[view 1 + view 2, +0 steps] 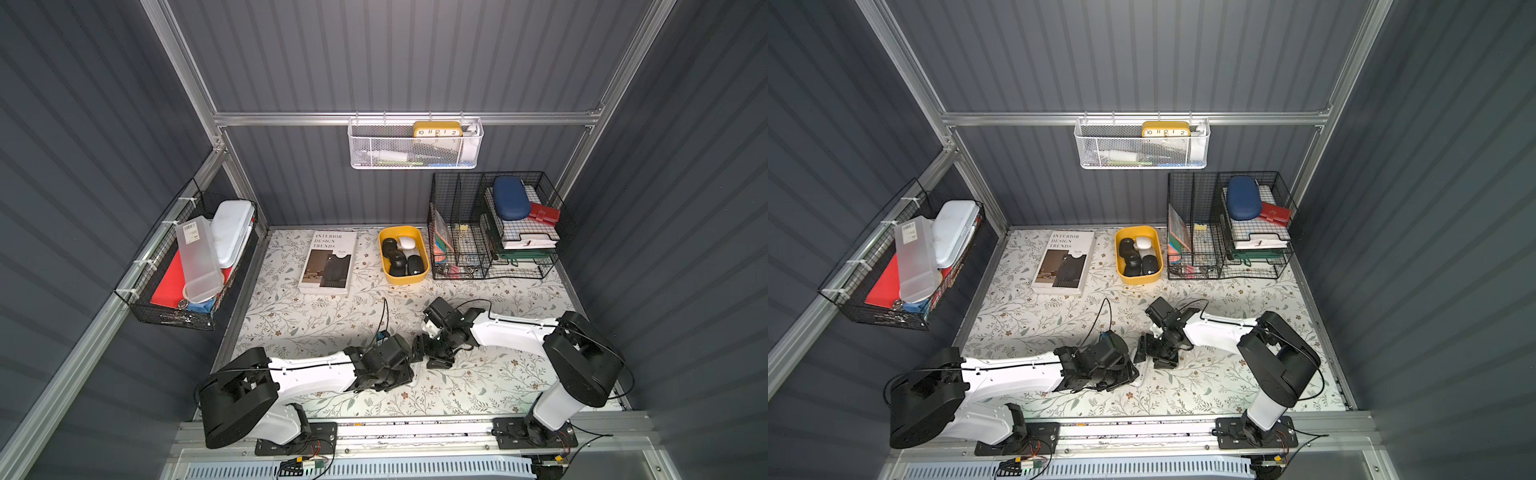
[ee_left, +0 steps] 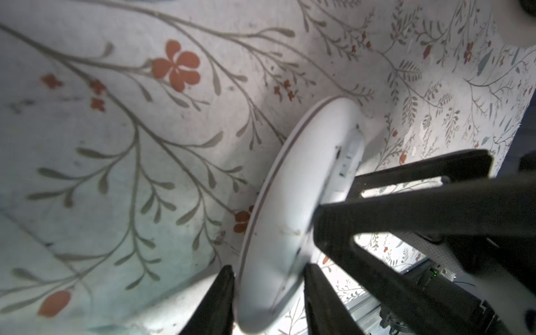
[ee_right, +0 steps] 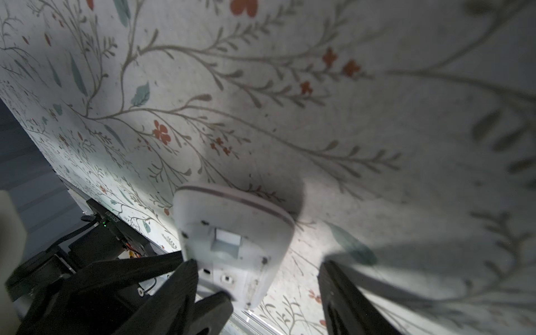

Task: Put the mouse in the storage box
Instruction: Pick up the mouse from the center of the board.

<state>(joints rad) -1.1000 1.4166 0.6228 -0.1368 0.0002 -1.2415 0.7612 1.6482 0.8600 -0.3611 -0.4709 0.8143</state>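
1. The mouse (image 2: 290, 203), a white one, stands on its edge on the table (image 1: 316, 316) near the front middle, well apart from the storage box (image 1: 405, 279) at the back.
2. The left gripper (image 2: 268, 269) has one finger on each broad face of the mouse, and both look pressed against it. The hold sits at one end only, so I judge it should be squeezed firm before any lift.
3. The right gripper (image 3: 258, 264) stands open and holds nothing. One of its fingers leans on the mouse's underside (as a prop, it seems) and the other is clear of it. It should draw away only once the left hold is sure, or the mouse may tip.
4. The lift should go straight up and the carry should pass well above the box wall, since the box is already crowded.
5. Count:
   - One mouse on the table.
   - In the box, one stored white mouse (image 1: 406, 242) and about four dark mice (image 1: 415, 265); they are piled, so that count is unsure.
   - One storage box, one book (image 1: 328, 262), one black wire organiser (image 1: 490, 232) and one white mesh basket (image 1: 415, 145).
   - Two grippers
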